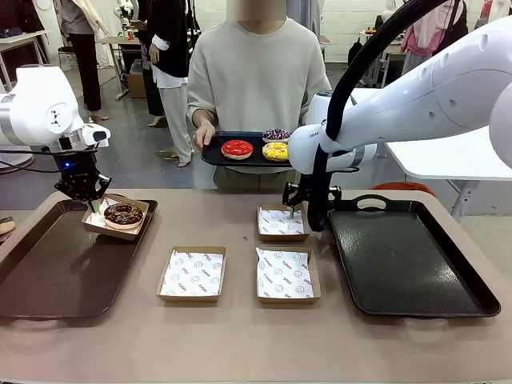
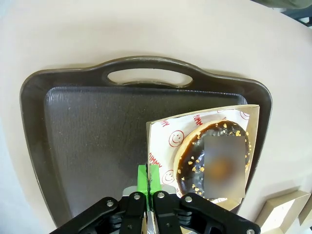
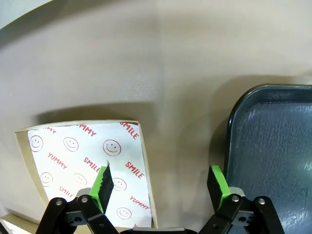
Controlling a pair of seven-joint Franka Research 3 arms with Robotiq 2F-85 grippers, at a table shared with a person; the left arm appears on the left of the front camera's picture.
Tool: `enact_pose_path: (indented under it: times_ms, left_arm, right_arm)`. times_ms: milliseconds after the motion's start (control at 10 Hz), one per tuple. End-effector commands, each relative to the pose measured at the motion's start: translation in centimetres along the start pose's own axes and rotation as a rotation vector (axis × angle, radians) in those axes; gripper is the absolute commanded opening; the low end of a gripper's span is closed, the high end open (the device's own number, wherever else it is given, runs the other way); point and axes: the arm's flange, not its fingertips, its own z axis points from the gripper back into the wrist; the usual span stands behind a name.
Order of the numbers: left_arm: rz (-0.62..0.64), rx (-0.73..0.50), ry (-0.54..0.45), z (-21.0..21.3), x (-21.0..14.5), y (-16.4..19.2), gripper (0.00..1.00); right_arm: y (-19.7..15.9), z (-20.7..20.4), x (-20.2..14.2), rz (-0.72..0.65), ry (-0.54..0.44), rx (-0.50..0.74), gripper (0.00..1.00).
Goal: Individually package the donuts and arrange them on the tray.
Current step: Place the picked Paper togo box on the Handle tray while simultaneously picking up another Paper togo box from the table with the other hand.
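1 of 4 packed: chocolate donut (image 1: 124,214) sits in a paper-lined box (image 1: 120,234) at the far right corner of the brown tray (image 1: 48,272). Left gripper (image 1: 90,200) is pinched shut on that box's edge/liner. Can't tell if the box rests flat on the tray or hangs just above it.

Left to do: 3 donuts, red (image 1: 237,149), yellow (image 1: 275,151) and purple (image 1: 277,134), not boxed yet, lying on a small black tray (image 1: 214,156) the person holds at the far side. 3 empty boxes wait mid-table: far box (image 1: 280,224), plus two nearer ones (image 1: 193,274) (image 1: 286,274).

Right gripper (image 1: 298,210) is spread wide w/ nothing in it. It hovers at the far box's edge, one finger over the liner, the other over bare table, just beside the big black tray (image 1: 408,264), which has nothing on it.

Surface: plain beige table (image 1: 240,344), matte, no clutter. Room: workshop-type space w/ other tables and people standing in the bg.
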Motion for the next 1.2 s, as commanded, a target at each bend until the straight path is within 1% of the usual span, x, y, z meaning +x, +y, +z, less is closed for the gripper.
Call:
enact_pose_path:
  times_ms: [0,100,200,300,400,500,700,800,900,1000,1100]
  left_arm:
    - [-0.005,0.005,0.013,0.1,0.95,-0.35,0.01]
    - [-0.01,0.005,0.013,0.02,1.03,-0.44,0.01]
    - [-0.018,0.003,0.011,-0.1,1.09,-0.46,0.01]
    - [-0.03,-0.008,0.016,-0.23,1.15,-0.49,0.41]
    - [-0.036,-0.008,0.018,-0.32,1.17,-0.53,0.61]
    - [-0.039,-0.003,0.019,-0.35,1.15,-0.58,1.0]
    - [-0.04,-0.002,0.018,-0.25,1.07,-0.56,1.0]
    - [-0.04,-0.004,0.019,-0.23,1.04,-0.57,0.82]
    - [-0.039,-0.006,0.021,-0.22,1.0,-0.57,0.91]
    - [-0.039,-0.01,0.022,-0.2,0.96,-0.59,1.0]
    - [-0.039,-0.013,0.021,-0.11,0.85,-0.56,1.0]
  right_arm:
    - [0.32,-0.26,0.26,0.019,-0.006,-0.017,1.0]
    - [0.38,-0.29,0.2,0.025,-0.005,-0.017,1.0]
    - [0.39,-0.33,0.18,0.03,-0.004,-0.016,0.75]
    - [0.42,-0.41,0.12,0.039,-0.002,-0.017,0.41]
    - [0.47,-0.47,0.09,0.039,-0.001,-0.016,0.16]
    - [0.52,-0.58,0.14,0.037,0.0,-0.016,0.0]
    - [0.61,-0.67,0.13,0.037,0.003,-0.018,0.0]
    - [0.63,-0.7,0.13,0.036,0.003,-0.02,0.03]
    - [0.64,-0.74,0.12,0.031,0.003,-0.027,0.0]
    - [0.61,-0.75,0.13,0.024,0.005,-0.029,0.0]
    - [0.63,-0.73,0.12,0.017,0.008,-0.032,0.0]
